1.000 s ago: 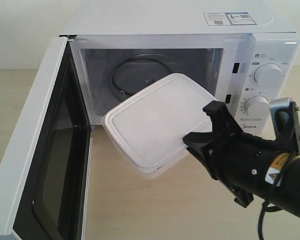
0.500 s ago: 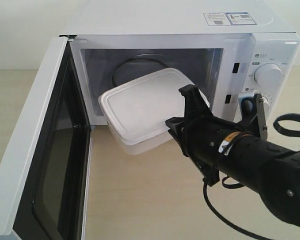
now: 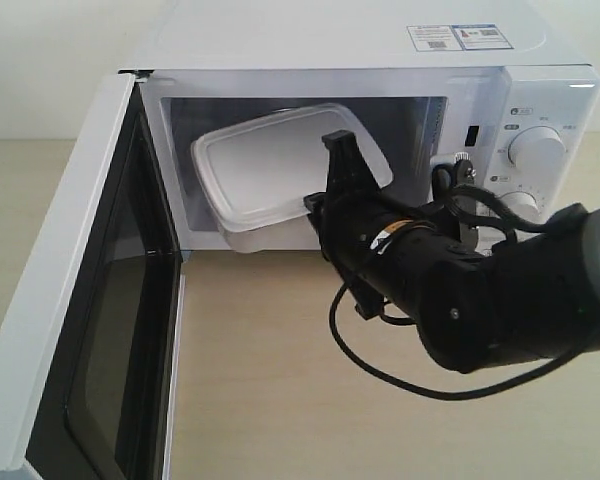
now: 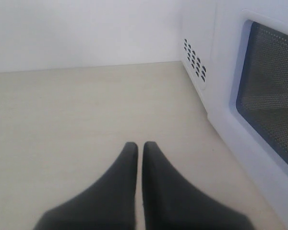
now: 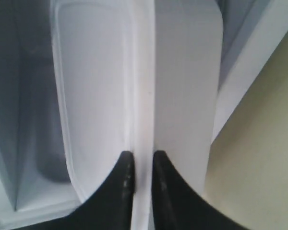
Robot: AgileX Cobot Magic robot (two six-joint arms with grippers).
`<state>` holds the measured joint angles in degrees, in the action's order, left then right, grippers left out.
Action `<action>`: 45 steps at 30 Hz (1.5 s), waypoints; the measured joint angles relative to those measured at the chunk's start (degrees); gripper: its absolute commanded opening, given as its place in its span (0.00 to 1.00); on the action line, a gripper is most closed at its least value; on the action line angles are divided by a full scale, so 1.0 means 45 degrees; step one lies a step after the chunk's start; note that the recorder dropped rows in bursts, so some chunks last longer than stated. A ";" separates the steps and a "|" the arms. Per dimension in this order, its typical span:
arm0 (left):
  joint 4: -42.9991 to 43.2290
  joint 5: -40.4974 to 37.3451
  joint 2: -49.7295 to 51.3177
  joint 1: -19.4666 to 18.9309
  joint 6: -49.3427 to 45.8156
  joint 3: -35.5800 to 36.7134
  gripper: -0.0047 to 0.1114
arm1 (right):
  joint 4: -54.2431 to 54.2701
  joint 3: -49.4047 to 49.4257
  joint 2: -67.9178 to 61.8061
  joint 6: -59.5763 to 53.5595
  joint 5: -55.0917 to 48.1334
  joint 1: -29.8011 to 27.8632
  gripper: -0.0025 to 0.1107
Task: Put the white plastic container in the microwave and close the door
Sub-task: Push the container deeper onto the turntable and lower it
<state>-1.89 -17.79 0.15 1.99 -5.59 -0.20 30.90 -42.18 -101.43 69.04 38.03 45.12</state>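
The white plastic container (image 3: pixel 265 165) hangs tilted, most of it inside the cavity of the microwave (image 3: pixel 360 40) and its near corner at the opening. My right gripper (image 3: pixel 325 200) is shut on the rim at that near corner; in the right wrist view its fingers (image 5: pixel 140 155) pinch the rim of the container (image 5: pixel 182 72). The door (image 3: pixel 70 300) stands swung wide open on the left. My left gripper (image 4: pixel 139 146) is shut with nothing in it, low over the tabletop beside the door's outer face (image 4: pixel 273 110). It does not show in the exterior view.
Two round dials (image 3: pixel 537 150) sit on the microwave's right panel, close behind my right arm's black cable (image 3: pixel 380 370). Beige tabletop (image 3: pixel 310 420) lies in front of the opening. Vent holes (image 4: pixel 194 57) mark the microwave's side near my left gripper.
My right gripper has carried the container leftward from in front of the opening into the cavity, the arm following. The turntable is now hidden behind the container.
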 measured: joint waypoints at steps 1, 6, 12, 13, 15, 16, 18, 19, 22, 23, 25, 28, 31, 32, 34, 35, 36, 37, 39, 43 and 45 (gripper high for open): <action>0.0000 0.0000 0.0000 0.0000 0.0000 0.0000 0.08 | 0.0253 -0.0124 -0.0137 0.0000 0.0071 0.0000 0.02; 0.0000 0.0000 0.0000 0.0000 0.0000 0.0000 0.08 | 0.0742 -0.0813 -0.0853 0.0000 0.0190 0.0000 0.02; 0.0000 0.0000 0.0000 0.0000 0.0000 0.0000 0.08 | 0.1157 -0.1447 -0.1358 0.0000 0.0651 0.0000 0.02; 0.0000 0.0000 0.0000 0.0000 0.0000 0.0000 0.08 | 0.1286 -0.1511 -0.1367 -0.0026 0.0692 0.0000 0.02; 0.0000 0.0000 0.0000 0.0000 0.0000 0.0000 0.08 | 0.1417 -0.1677 -0.1387 -0.0144 0.0722 -0.0051 0.02; 0.0000 0.0000 0.0000 0.0000 0.0000 0.0000 0.08 | 0.1473 -0.1733 -0.1387 -0.0207 0.0722 -0.0080 0.02; 0.0000 0.0000 0.0000 0.0000 0.0000 0.0000 0.08 | 0.1534 -0.1883 -0.1395 -0.0286 0.0663 -0.0284 0.02; 0.0000 0.0000 0.0000 0.0000 0.0000 0.0000 0.08 | 0.1534 -0.1941 -0.1431 -0.0286 0.0663 -0.0392 0.02; 0.0000 0.0000 0.0000 0.0000 0.0000 0.0000 0.08 | 0.1318 -0.2178 -0.1551 -0.0304 0.0408 -0.0808 0.02; 0.0000 0.0000 0.0000 0.0000 0.0000 0.0000 0.08 | 0.1146 -0.2283 -0.1586 -0.0304 0.0279 -0.0964 0.02; 0.0000 0.0000 0.0000 0.0000 0.0000 0.0000 0.08 | 0.0815 -0.2494 -0.1640 -0.0304 -0.0150 -0.1202 0.02; 0.0000 0.0000 0.0000 0.0000 0.0000 0.0000 0.08 | 0.0546 -0.2877 -0.1785 -0.0304 -0.0519 -0.1285 0.02; 0.0000 0.0000 0.0000 0.0000 0.0000 0.0000 0.08 | 0.0358 -0.3193 -0.1988 -0.0304 -0.0612 -0.1285 0.02; 0.0000 0.0000 0.0000 0.0000 0.0000 0.0000 0.08 | 0.0339 -0.3306 -0.2084 -0.0304 -0.0612 -0.1285 0.02; 0.0000 0.0000 0.0000 0.0000 0.0000 0.0000 0.08 | 0.0328 -0.3476 -0.2342 -0.0312 -0.0664 -0.1285 0.02; 0.0000 0.0000 0.0000 0.0000 0.0000 0.0000 0.08 | 0.0328 -0.3531 -0.2472 -0.0312 -0.0689 -0.1285 0.02; 0.0000 0.0000 0.0000 0.0000 0.0000 0.0000 0.08 | 0.0328 -0.3598 -0.2602 -0.0312 -0.0698 -0.1285 0.02; 0.0000 0.0000 0.0000 0.0000 0.0000 0.0000 0.08 | 0.0328 -0.3616 -0.2679 -0.0312 -0.0722 -0.1285 0.02; 0.0000 0.0000 0.0000 0.0000 0.0000 0.0000 0.08 | 0.0328 -0.3666 -0.2858 -0.0333 -0.0745 -0.1285 0.02; 0.0000 0.0000 0.0000 0.0000 0.0000 0.0000 0.08 | 0.0328 -0.3666 -0.2992 -0.0406 -0.0722 -0.1285 0.06; 0.0000 0.0000 0.0000 0.0000 0.0000 0.0000 0.08 | 0.0328 -0.3666 -0.2992 -0.0574 -0.0628 -0.1285 0.15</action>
<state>-1.89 -17.79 0.15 1.99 -5.59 -0.20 32.38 -58.68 -114.90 66.46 35.20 39.34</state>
